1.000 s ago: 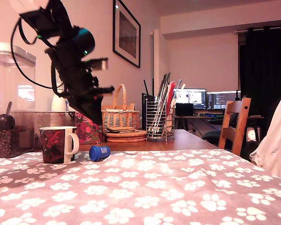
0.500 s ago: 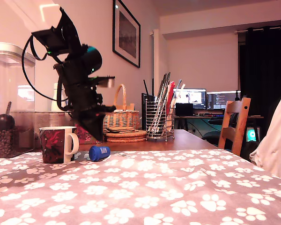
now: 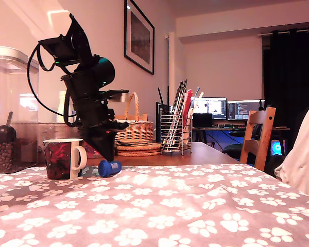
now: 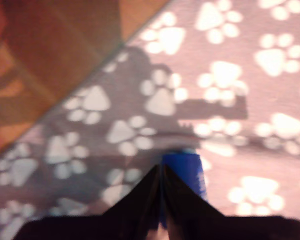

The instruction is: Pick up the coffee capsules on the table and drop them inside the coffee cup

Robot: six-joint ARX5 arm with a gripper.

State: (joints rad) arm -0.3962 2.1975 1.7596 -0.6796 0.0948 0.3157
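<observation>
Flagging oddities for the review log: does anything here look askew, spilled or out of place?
Only the blue capsule: it lies tipped on its side on the paw-print cloth, just beside the mug, with the pincer right above it. Nothing looks spilled or damaged.

The end effector (image 4: 161, 192) covers part of the blurred blue capsule (image 4: 189, 172); the mug's (image 3: 62, 158) inside is hidden.

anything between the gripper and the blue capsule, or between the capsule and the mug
Nothing visible. The gripper hangs right above the blue capsule, which lies on its side on the tablecloth. The mug stands just to the exterior view's left, with only bare cloth between them.
</observation>
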